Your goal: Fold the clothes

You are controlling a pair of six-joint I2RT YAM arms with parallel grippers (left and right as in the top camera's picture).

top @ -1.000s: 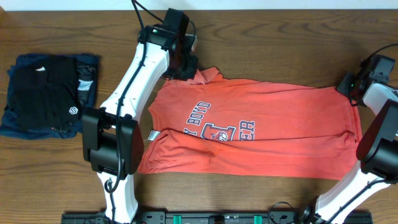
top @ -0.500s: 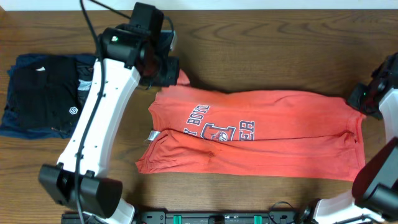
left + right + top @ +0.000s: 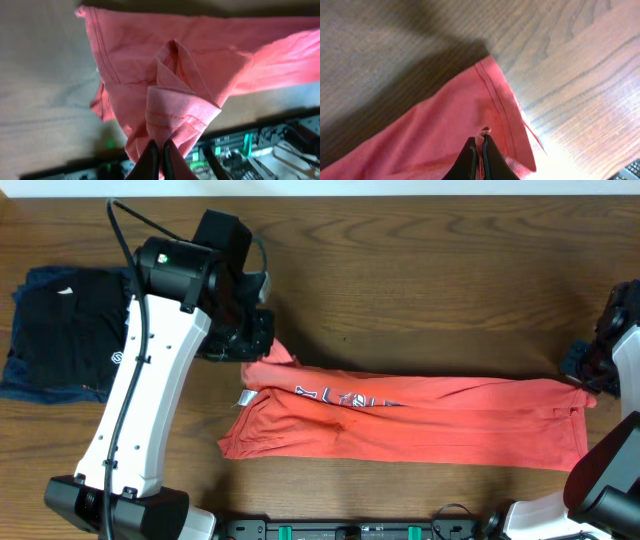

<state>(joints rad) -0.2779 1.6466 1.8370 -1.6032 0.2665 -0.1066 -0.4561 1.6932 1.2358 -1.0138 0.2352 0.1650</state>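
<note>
pinching the t-shirt (image 3: 420,420) — left gripper (image 3: 160,150) and right gripper (image 3: 481,146) both seemingly clamped on its edges.

We're looking at a dark wooden table (image 3: 420,290), grain running left to right. Across its near middle lies the coral shirt (image 3: 420,425), stretched into a long band with its far edge raised off the wood at both ends and the lettering only half showing. Over at the left edge sits a folded navy garment (image 3: 30,388), with a black garment (image 3: 70,330) stacked on top.
</note>
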